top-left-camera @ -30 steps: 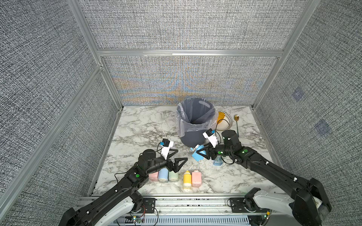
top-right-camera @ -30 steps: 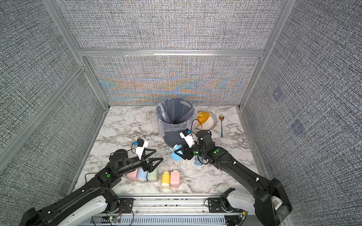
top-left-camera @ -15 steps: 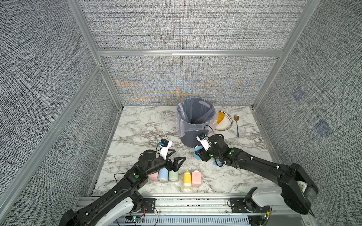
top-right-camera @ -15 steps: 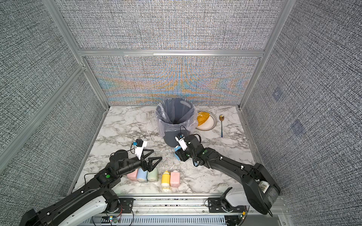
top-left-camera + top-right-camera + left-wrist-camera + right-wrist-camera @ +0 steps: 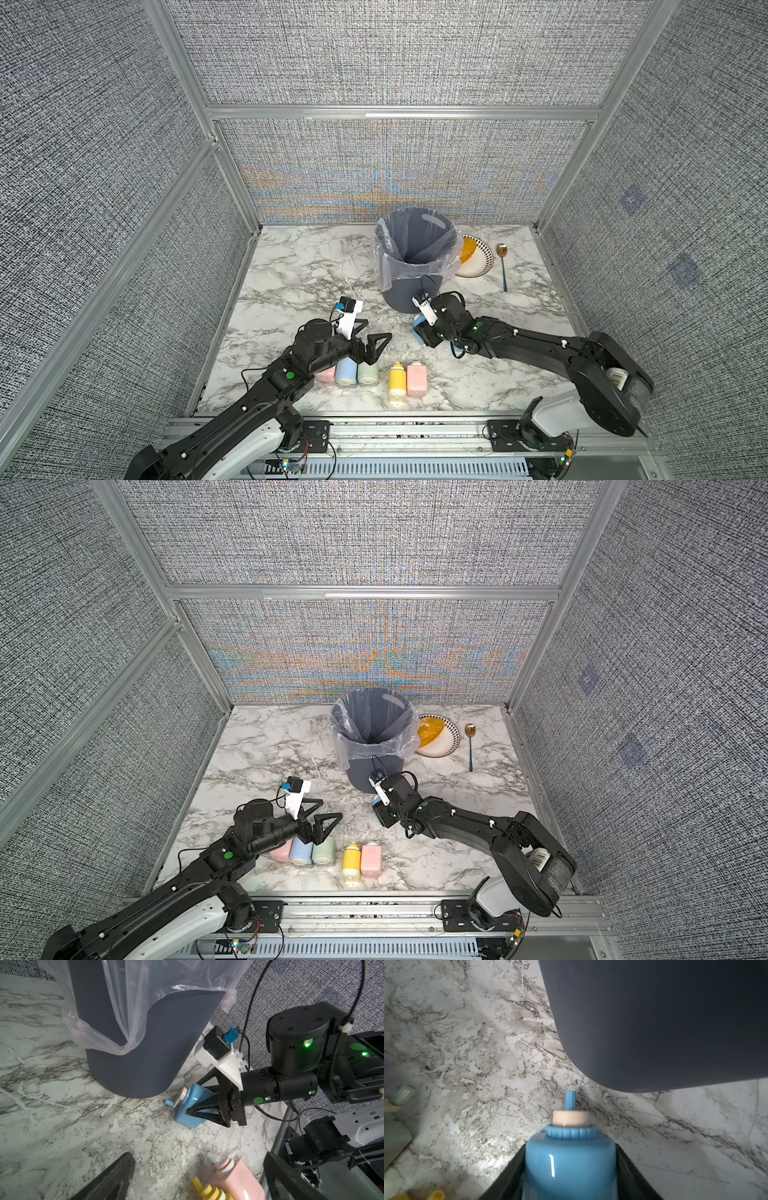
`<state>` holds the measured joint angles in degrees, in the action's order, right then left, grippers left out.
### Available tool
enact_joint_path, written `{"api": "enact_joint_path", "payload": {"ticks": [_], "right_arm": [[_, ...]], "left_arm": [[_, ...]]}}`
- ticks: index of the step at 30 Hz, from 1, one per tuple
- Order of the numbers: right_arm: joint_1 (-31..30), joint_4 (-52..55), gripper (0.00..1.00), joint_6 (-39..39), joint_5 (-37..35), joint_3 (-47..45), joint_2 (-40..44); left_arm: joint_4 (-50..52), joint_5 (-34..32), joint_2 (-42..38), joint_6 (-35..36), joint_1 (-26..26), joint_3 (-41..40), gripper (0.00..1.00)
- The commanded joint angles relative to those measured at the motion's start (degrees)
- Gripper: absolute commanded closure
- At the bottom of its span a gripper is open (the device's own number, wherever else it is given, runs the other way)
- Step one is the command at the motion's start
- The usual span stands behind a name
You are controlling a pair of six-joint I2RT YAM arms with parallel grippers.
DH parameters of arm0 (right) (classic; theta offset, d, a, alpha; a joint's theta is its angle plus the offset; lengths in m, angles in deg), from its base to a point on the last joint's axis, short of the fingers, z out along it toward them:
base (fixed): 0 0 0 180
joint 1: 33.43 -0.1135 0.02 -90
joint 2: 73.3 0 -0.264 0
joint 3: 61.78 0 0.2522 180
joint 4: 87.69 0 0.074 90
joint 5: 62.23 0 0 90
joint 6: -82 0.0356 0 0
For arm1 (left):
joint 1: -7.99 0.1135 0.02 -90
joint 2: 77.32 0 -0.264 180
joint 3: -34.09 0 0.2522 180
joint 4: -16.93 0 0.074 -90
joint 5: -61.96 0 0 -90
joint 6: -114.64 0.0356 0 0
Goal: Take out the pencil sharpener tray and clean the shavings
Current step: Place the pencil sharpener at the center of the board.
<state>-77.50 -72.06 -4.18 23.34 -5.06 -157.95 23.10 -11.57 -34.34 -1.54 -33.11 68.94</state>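
Near edge of bench (image 5: 299,270): five small sharpeners in a row, pink (image 5: 326,375) half under the left arm (image 5: 286,376), then pale blue (image 5: 346,371), green (image 5: 368,372), a gap, yellow (image 5: 397,377), pink (image 5: 417,379). The left jaws hang just past the pale blue and green ones, spread wide and holding nothing. Further in, the right arm (image 5: 519,345) reaches across from its side. The right jaws are closed on the flanks of the blue sharpener (image 5: 195,1097), which is tilted and low at the bench. Its beige cap and blue crank knob (image 5: 570,1099) point at the foot of the bin (image 5: 399,295), near it but apart. I cannot tell whether the base touches the marble. The tray cannot be told apart from the body, and the shavings are too small to make out. The grey bin carries a clear liner (image 5: 386,270) folded over its rim. Beyond it, toward the right wall, are a plate (image 5: 478,268) with something yellow and a spoon (image 5: 503,270) beside it.
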Motion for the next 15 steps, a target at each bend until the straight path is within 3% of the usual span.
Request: {"api": "enact_joint_path", "payload": {"ticks": [1, 5, 15], "right_arm": [[-0.5, 0.6, 0.49, 0.2, -2.4, 1.0, 0.0], [-0.8, 1.6, 0.40, 0.4, -2.4, 1.5, 0.4], [-1.0, 2.0, 0.29, 0.6, -2.8, 1.2, 0.0]], "left_arm": [[0.3, -0.7, 0.2, -0.4, 0.1, 0.4, 0.00], [0.3, -0.7, 0.7, -0.8, 0.1, 0.6, 0.00], [0.0, -0.4, 2.0, -0.9, 0.1, 1.3, 0.00]]}}
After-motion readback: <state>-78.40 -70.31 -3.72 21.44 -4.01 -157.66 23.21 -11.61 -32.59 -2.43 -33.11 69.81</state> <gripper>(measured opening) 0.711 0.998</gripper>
